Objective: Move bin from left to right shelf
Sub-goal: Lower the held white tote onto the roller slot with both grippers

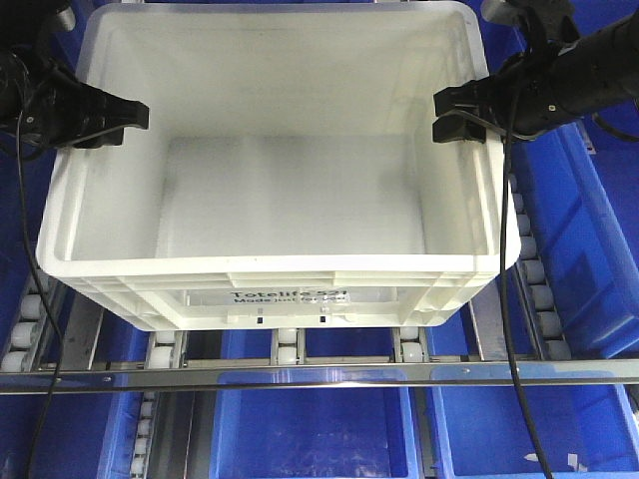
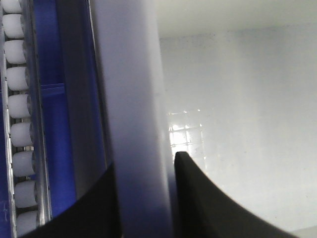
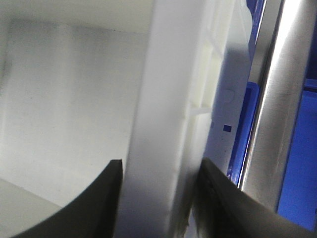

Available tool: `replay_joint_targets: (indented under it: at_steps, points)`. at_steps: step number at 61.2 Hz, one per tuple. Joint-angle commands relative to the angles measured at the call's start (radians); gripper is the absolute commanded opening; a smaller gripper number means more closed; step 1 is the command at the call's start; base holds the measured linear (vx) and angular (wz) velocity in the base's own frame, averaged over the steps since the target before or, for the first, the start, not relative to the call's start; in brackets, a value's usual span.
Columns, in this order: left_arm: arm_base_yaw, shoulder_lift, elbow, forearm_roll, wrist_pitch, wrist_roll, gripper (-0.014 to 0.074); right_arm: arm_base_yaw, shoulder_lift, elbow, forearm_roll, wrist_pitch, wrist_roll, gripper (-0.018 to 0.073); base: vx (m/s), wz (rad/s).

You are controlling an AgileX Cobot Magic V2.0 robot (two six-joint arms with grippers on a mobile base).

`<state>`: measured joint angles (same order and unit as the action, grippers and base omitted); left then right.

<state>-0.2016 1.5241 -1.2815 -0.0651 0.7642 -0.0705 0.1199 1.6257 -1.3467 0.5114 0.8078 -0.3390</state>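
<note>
- The large white rectangular plastic bin with a ribbed rim sat on a roller shelf, its near edge behind the silver metal front rail; the black print on its near side read "Totelife" (the rest was too small to read).
- The bin held nothing; its smooth pale floor and inner walls showed bare in the front view.
- Blue plastic bins stood on the level below and to the right of the white bin; what they held could not be told.
- White plastic rollers ran in tracks under the bin, and another row showed in the left wrist view beside a dark shelf rail.
- The black left gripper met the bin's left wall at the rim; the wrist view showed one finger inside the bin and the other outside, with the white wall filling the gap, so it was clamped on the wall.
- The black right gripper met the right wall likewise; its wrist view showed the ribbed wall pinched between both fingers, with a bright metal shelf post just beyond.
</note>
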Motion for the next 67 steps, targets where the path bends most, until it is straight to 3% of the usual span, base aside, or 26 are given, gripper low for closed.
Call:
replay_joint_targets:
  at_steps: [1, 13, 25, 36, 67]
  points:
    - [0.001, -0.023, -0.023, 0.036, -0.062, 0.033, 0.015, -0.005, -0.036, -0.03, -0.005, -0.021, -0.05, 0.0162, 0.0, 0.0]
    - [0.001, -0.023, -0.023, 0.041, -0.067, 0.03, 0.0326, -0.005, -0.036, -0.03, -0.005, -0.03, -0.05, 0.0361, 0.0, 0.0]
    - [0.001, -0.025, -0.023, 0.051, -0.088, 0.029, 0.0391, -0.005, -0.043, -0.03, -0.018, -0.064, -0.05, 0.0506, 0.0, 0.0]
    - [0.001, -0.043, -0.023, 0.065, -0.08, 0.024, 0.0389, -0.005, -0.083, -0.03, -0.058, -0.079, -0.049, 0.0522, 0.0, 0.0]
    - [0.001, -0.153, -0.023, 0.065, -0.052, 0.021, 0.0389, -0.005, -0.19, -0.03, -0.059, -0.05, -0.049, 0.0521, 0.0, 0.0]
